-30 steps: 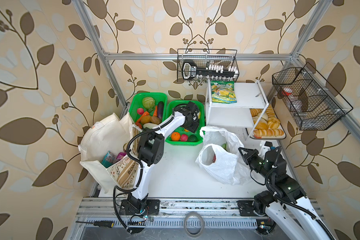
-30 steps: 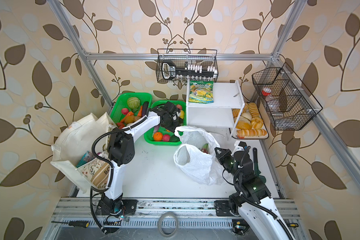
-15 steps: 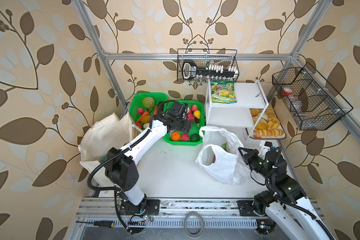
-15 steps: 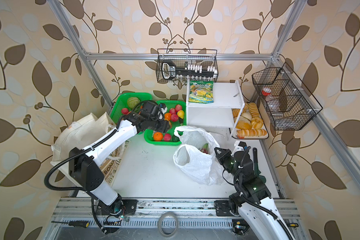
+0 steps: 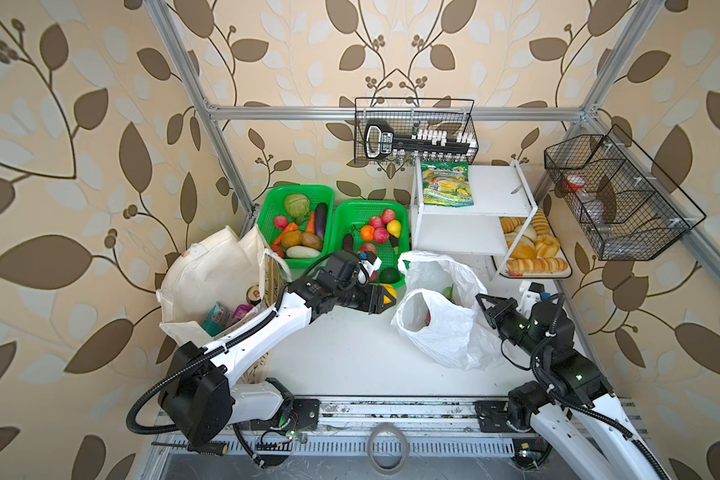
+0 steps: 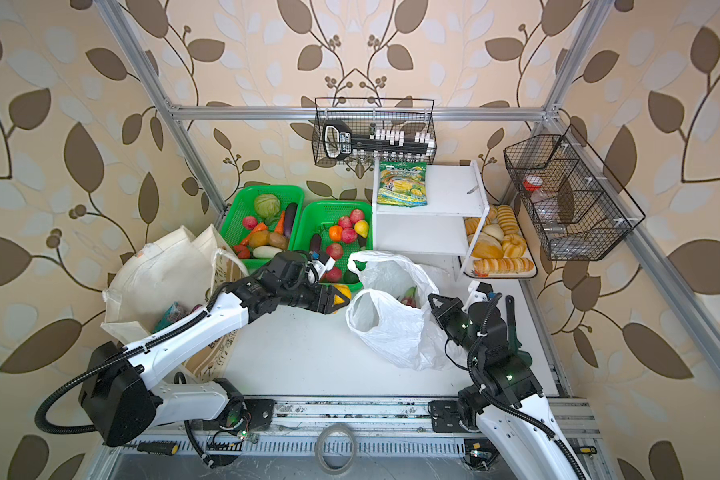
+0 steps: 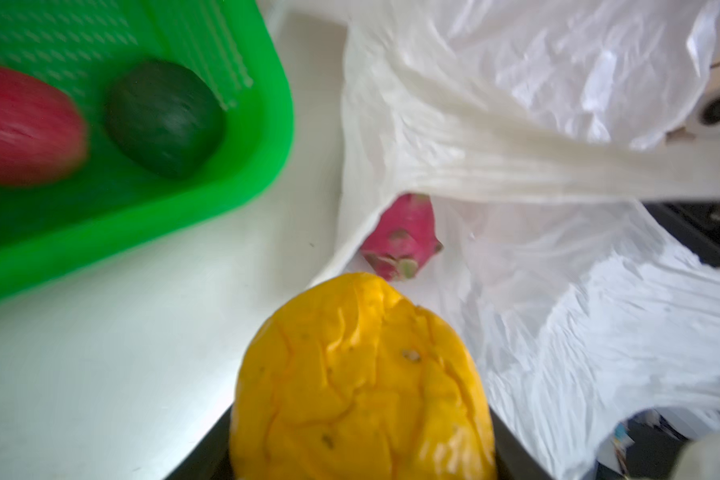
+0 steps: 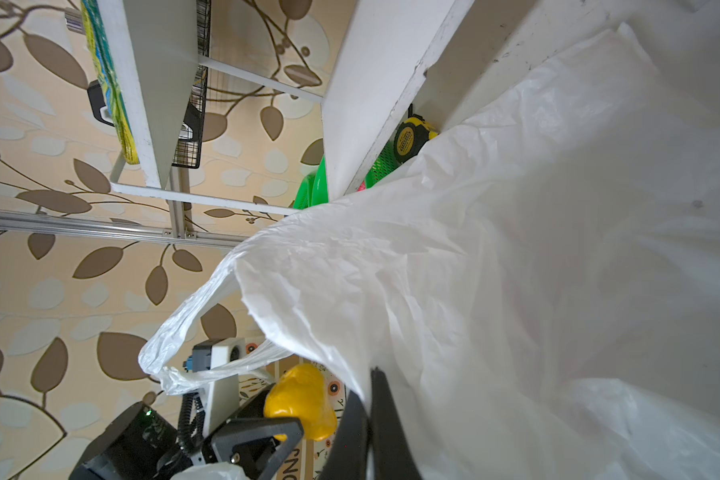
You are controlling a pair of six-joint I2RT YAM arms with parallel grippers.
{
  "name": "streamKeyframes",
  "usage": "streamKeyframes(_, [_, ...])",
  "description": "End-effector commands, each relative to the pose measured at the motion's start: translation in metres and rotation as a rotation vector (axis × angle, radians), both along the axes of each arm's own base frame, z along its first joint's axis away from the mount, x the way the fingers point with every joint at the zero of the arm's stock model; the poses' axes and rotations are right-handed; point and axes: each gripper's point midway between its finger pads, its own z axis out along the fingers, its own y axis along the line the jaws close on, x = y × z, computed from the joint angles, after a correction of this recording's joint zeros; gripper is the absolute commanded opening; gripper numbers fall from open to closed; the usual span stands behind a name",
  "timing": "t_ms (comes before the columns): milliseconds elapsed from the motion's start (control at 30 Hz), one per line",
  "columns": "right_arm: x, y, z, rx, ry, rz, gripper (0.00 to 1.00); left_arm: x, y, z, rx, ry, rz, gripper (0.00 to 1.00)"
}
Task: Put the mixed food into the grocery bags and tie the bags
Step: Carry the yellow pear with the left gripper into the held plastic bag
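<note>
The left tool [image 5: 385, 299], partly open, grips the yellow-orange toy fruit [image 7: 362, 382]. The fruit's long axis lies in line with the tool's reach, its free end pointing ahead at the mouth of the plastic carrier bag [image 5: 445, 332] just in front. The right tool [image 5: 484, 305], shut, seems to pinch the bag's far rim. Released short, the fruit likely strikes the stretched handle band and rolls onto the table [image 5: 350, 357].

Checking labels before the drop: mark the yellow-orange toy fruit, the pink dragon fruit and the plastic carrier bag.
yellow-orange toy fruit [image 7: 362, 382]: left wrist view, middle of its wrinkled skin.
pink dragon fruit [image 7: 402, 232]: left wrist view, pink body, inside the bag.
plastic carrier bag [image 5: 454, 340]: a top view, crumpled side wall.
</note>
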Motion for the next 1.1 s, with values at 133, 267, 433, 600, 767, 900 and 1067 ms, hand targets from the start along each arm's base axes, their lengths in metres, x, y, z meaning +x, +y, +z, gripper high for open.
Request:
streamKeyframes(133, [0.001,0.003,0.008,0.056,-0.009,0.001,0.0,-0.003,-0.05,0.042,-0.191,-0.064,-0.105,0.62])
streamKeyframes(267, [0.0,0.004,0.006,0.061,-0.001,0.006,0.0,-0.007,-0.074,0.053,-0.231,-0.08,-0.169,0.63])
streamKeyframes(433, [0.0,0.006,0.002,0.076,0.008,0.008,0.0,-0.001,-0.104,0.051,-0.278,-0.069,-0.165,0.66])
streamKeyframes(600, [-0.001,0.004,-0.001,0.089,0.012,-0.002,0.0,0.005,-0.129,0.048,-0.291,-0.081,-0.122,0.72])
streamKeyframes(767, [-0.002,0.001,-0.004,0.102,0.012,-0.026,0.0,0.012,-0.131,0.031,-0.229,-0.08,-0.055,0.8])
streamKeyframes(900, [-0.002,-0.008,-0.005,0.1,0.007,-0.07,0.0,0.017,-0.117,0.029,-0.149,-0.123,0.001,0.99])
streamKeyframes(1067, [0.0,-0.018,-0.01,0.085,0.025,-0.127,0.0,0.003,-0.109,0.045,-0.108,-0.153,-0.08,0.99])
